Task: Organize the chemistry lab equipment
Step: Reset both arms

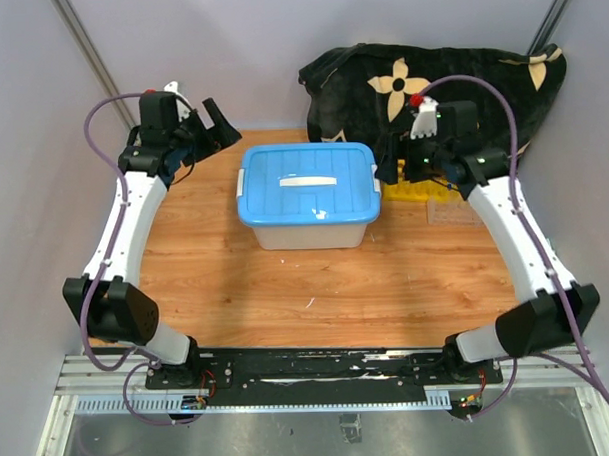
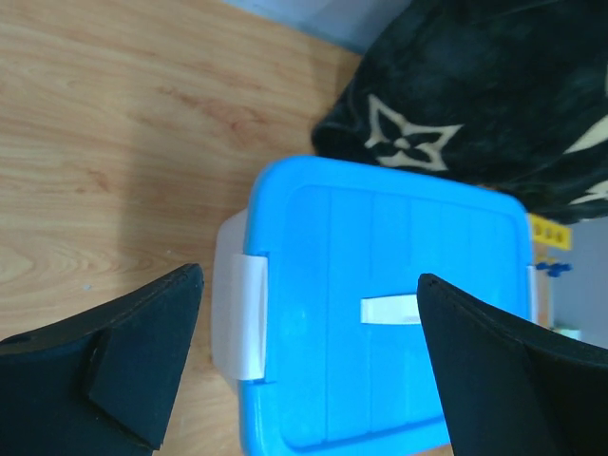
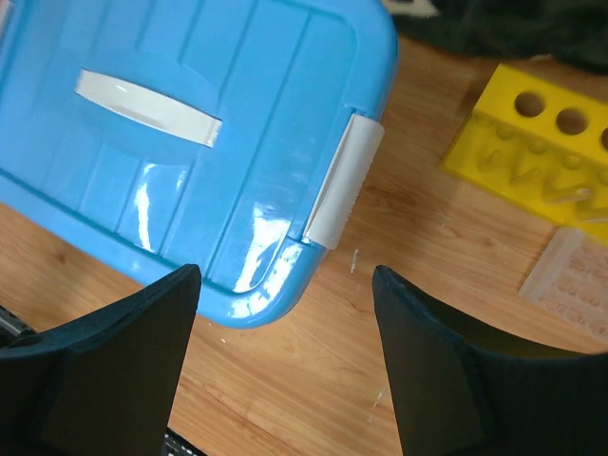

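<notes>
The yellow holed tube rack [image 3: 541,142] lies on the wooden table to the right of the tub, partly hidden behind my right arm in the top view [image 1: 415,192]. A clear plastic rack [image 3: 575,285] lies beside it, nearer the front [image 1: 454,211]. My right gripper [image 3: 285,271] hangs open and empty above the tub's right front corner, left of both racks [image 1: 392,163]. My left gripper [image 2: 309,275] is also open and empty, raised off the tub's far left corner [image 1: 216,126] and facing its left latch. A small blue item can be made out by the yellow rack.
A white plastic tub with a latched blue lid [image 1: 308,183] stands mid-table between the two grippers. A black flowered cloth [image 1: 429,79] is heaped at the back right, just behind the racks. Grey walls close in the left, back and right sides.
</notes>
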### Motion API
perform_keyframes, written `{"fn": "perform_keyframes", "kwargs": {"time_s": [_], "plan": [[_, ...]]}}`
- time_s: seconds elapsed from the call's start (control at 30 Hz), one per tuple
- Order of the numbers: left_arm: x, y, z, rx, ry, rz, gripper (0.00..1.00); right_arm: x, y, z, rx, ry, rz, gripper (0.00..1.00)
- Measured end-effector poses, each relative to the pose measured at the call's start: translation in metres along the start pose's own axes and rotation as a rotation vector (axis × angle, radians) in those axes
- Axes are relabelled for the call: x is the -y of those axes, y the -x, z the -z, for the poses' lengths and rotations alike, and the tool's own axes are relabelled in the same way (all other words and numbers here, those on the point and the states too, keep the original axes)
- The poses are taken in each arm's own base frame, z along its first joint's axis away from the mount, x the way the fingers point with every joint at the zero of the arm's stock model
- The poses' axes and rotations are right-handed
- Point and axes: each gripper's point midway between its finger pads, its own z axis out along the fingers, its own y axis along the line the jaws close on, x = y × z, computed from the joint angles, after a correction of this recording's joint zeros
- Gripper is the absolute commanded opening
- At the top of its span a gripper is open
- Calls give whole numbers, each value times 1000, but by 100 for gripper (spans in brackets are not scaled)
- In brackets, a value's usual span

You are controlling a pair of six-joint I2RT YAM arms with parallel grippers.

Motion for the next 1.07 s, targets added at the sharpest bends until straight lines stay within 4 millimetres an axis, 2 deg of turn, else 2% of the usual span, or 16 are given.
{"fn": "perform_keyframes", "kwargs": {"time_s": [0.13,0.23,0.33,0.43,0.5,0.6,0.8,0.9,1.07], "plan": [[5,15,27,102,-90,83,99,-8,30,54,175,-8,21,73],[-11,19,47,181,-77,141,99,-4,43,92,289,-89,37,73],[-40,19,59,245,30,155,99,16,39,129,373,-252,50,77],[-67,17,66,291,152,129,99,47,19,153,388,-453,52,80],[-85,11,68,298,230,101,99,64,3,161,368,-552,49,82],[-102,-1,64,282,294,90,99,85,-20,169,323,-682,21,84],[-127,-44,47,191,354,114,99,109,-70,156,204,-798,-74,83],[-131,-54,44,170,360,128,99,112,-81,156,205,-821,-121,80],[-130,-51,42,185,354,141,99,113,-86,164,248,-842,-165,81]]}}
